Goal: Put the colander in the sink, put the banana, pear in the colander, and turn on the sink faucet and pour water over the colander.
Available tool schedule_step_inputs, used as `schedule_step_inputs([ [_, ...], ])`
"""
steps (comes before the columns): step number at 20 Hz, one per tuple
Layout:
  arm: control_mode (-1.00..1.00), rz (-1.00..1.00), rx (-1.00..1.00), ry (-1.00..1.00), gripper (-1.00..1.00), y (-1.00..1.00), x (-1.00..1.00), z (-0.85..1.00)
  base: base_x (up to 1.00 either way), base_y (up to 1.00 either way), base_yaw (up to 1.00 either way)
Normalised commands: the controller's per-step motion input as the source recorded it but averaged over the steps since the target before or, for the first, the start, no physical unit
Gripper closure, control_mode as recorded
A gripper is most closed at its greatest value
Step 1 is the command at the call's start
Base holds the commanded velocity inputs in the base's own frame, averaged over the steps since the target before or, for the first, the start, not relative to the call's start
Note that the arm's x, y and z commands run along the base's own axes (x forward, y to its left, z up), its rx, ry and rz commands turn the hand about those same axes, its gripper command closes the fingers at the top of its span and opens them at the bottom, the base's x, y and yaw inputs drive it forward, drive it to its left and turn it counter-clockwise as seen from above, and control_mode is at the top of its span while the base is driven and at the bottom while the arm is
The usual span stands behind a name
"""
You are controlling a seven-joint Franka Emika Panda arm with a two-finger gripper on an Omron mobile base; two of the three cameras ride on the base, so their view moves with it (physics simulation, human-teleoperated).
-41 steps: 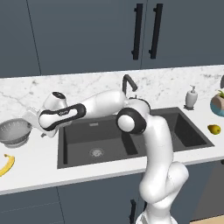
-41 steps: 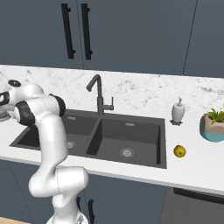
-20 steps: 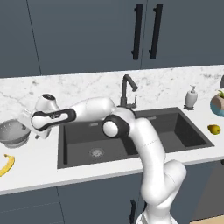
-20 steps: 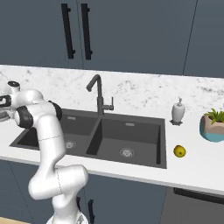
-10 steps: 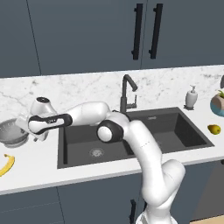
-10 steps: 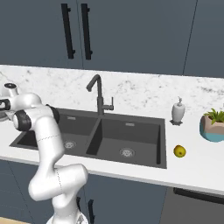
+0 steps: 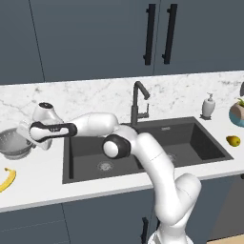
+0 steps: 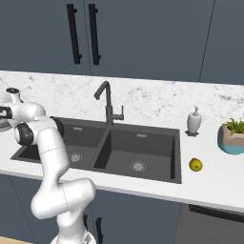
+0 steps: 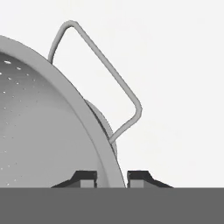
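Item: colander (image 7: 14, 143), on the surface left of the sink (image 7: 143, 147), rim pinched between the clenched end effector (image 9: 111, 177) fingertips, beside its wire handle. You should lift straight up before swinging toward the near basin, keeping it level so the thin rim does not slip. Banana (image 7: 7, 178) lies just in front; pear (image 7: 233, 140) far right.

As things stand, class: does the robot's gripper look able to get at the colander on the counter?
Probably yes. In the hand view the gripper has its two fingertips closed either side of the colander rim, beside its wire handle. From the left base view nothing stands between hand and colander.
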Motion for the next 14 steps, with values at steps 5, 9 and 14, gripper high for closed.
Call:
schedule_step_inputs([
  [5,-1.00,-0.01,0.00,0.00,1.00,-0.01,-0.09,0.00,0.00,0.00,0.00],
  [9,-1.00,-0.04,0.00,-0.01,1.00,-0.14,-0.46,0.00,0.00,0.00,0.00],
  [14,-1.00,-0.05,0.00,-0.02,1.00,-0.37,-0.65,-0.01,0.00,0.00,0.00],
])
